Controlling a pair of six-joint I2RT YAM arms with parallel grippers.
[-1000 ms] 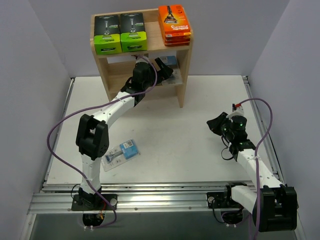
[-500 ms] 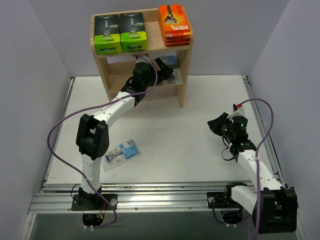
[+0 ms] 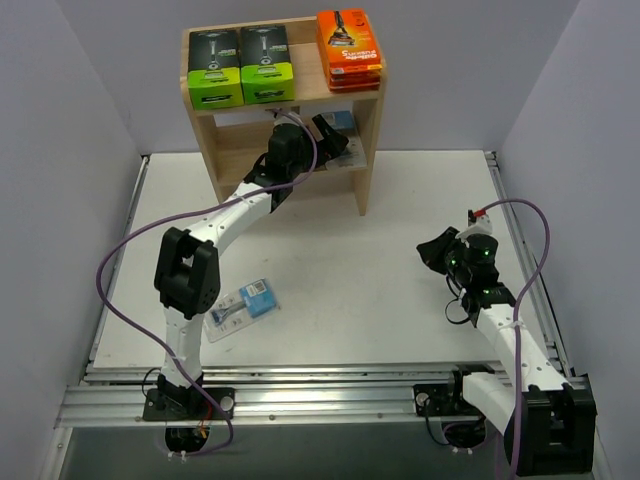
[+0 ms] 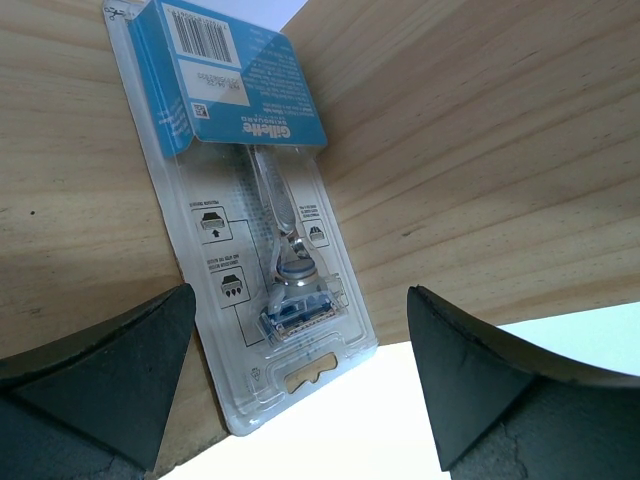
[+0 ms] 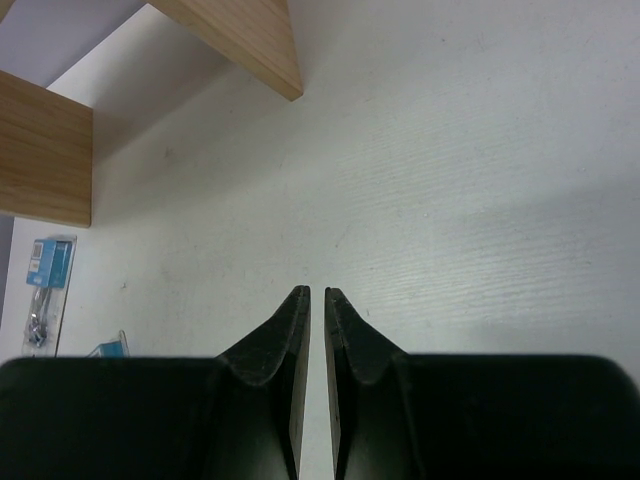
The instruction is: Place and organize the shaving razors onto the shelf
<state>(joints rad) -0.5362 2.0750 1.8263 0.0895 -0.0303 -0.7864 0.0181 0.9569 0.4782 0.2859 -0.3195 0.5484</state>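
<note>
The wooden shelf [image 3: 368, 150] stands at the back of the table. Two black-and-green razor boxes [image 3: 240, 67] and a stack of orange razor boxes [image 3: 349, 48] sit on its top tier. My left gripper [image 3: 330, 140] reaches into the middle tier and is open. A clear blister razor pack with a blue card [image 4: 250, 200] lies flat on the wood [image 4: 480, 150] just beyond its fingers [image 4: 300, 300], not gripped. Another blister pack [image 3: 240, 305] lies on the table by the left arm. My right gripper [image 3: 432, 250] hovers low at the right, shut and empty [image 5: 317, 292].
In the right wrist view the shelf's side panels [image 5: 45, 150] rise ahead, and a blister pack [image 5: 48, 290] lies far off at the left edge. Grey walls close in the white table [image 3: 400, 200] on three sides. A metal rail [image 3: 300, 400] runs along the near edge.
My right arm has shifted slightly to the right and nearer. The left arm and the packs have not moved.
</note>
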